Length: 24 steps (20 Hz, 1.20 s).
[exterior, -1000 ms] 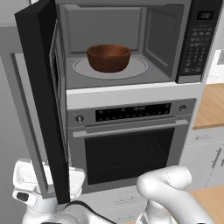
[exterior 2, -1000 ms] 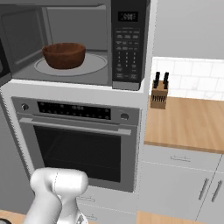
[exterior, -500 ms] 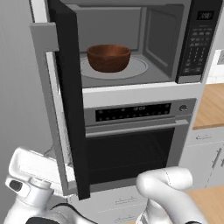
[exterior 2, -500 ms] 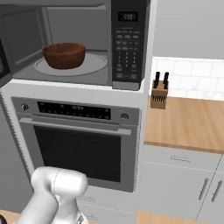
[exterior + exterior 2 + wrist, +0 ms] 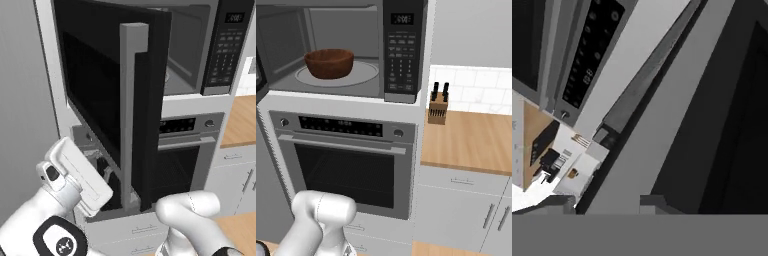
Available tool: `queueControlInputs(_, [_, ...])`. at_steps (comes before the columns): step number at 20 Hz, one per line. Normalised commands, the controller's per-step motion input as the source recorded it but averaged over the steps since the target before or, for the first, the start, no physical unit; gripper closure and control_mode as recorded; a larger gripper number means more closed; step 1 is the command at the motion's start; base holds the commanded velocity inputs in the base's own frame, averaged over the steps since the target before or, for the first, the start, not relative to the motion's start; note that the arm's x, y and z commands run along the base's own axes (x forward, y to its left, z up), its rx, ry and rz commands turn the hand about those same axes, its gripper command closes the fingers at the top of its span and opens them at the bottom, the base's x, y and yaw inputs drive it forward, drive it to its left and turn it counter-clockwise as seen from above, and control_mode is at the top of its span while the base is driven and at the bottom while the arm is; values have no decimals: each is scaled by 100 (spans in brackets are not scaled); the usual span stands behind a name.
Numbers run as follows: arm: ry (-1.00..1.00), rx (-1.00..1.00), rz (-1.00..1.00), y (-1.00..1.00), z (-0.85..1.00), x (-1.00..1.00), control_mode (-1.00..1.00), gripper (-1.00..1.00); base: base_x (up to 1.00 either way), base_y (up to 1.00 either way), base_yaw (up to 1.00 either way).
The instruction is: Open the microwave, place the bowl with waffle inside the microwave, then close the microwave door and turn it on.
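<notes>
Two steps done, closing in hand.
Bowl [image 5: 329, 62] sits inside the microwave [image 5: 346, 50]; microwave door [image 5: 112, 95] half shut, just above the gripper [image 5: 102, 172], whose opening I cannot tell.

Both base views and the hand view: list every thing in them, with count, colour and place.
microwave: one, black with grey cavity, built in above the oven.
bowl: one, reddish-brown, on the pale turntable.
microwave door: one, black, partly swung, with a silver bar handle.
oven: one, steel front, below the microwave.
knife block: one, wooden, on the wooden counter.
cabinets: grey, under the counter.
arm: white, low.
hand: white, by the door's lower edge.
</notes>
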Motion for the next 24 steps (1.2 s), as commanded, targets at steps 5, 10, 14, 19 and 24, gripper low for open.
queueControlInputs(5, [32, 24, 0, -100, 100, 0, -100, 100, 0, 0, 0])
queueControlInputs(10, [33, 20, 0, -100, 100, 0, -100, 100, 0, 0, 0])
queueControlInputs(14, [25, 25, 0, -100, 100, 0, -100, 100, 0, 0, 0])
queueControlInputs(19, [10, 30, 0, -100, 100, 1, -100, 100, 0, 0, 0])
queueControlInputs(24, [2, 32, 0, -100, 83, 48, -100, 100, 0, 0, 0])
